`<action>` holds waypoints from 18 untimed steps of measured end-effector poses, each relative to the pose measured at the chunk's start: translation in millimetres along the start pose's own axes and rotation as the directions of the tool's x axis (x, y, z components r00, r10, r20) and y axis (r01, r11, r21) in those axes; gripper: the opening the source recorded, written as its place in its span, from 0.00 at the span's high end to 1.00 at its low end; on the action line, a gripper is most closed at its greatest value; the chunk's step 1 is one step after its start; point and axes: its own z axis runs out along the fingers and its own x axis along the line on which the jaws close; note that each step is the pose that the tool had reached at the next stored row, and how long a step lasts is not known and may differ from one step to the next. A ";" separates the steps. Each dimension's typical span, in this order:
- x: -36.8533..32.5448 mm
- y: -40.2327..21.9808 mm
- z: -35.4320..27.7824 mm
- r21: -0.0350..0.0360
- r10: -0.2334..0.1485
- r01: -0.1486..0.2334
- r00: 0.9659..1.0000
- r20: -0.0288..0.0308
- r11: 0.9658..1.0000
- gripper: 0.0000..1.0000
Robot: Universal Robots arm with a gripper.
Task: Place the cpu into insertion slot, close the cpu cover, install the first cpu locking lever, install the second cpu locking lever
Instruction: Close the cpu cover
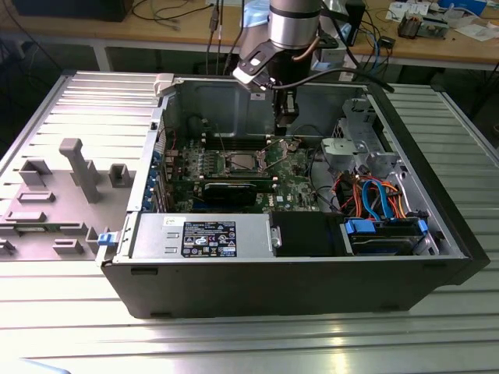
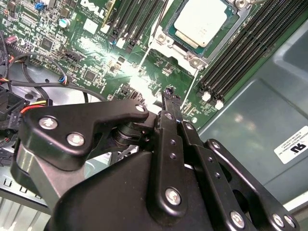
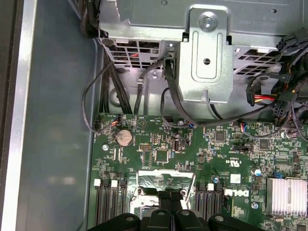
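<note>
Contact looks absent: the fingers [image 2: 169, 98], closed together on nothing, hang just beside the insertion slot [image 2: 162, 37], where the cpu [image 2: 199, 21] lies seated, silvery face up.

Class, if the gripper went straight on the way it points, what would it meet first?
Probably the cpu cover, the shiny frame just beyond the gripper in the first wrist view, next to the cpu seated in the insertion slot. Depth is unclear.

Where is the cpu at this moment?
In the second wrist view the cpu lies in the insertion slot on the green board, between two banks of long black memory slots, ahead of the gripper.
</note>
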 end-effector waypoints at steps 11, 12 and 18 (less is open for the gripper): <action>-0.4 7.0 0.3 0.000 0.000 0.000 1.000 0.000 1.000 0.89; -0.4 7.4 0.3 0.000 0.000 0.000 1.000 0.001 1.000 0.89; -0.6 10.3 0.4 0.000 0.000 0.000 1.000 0.001 1.000 0.89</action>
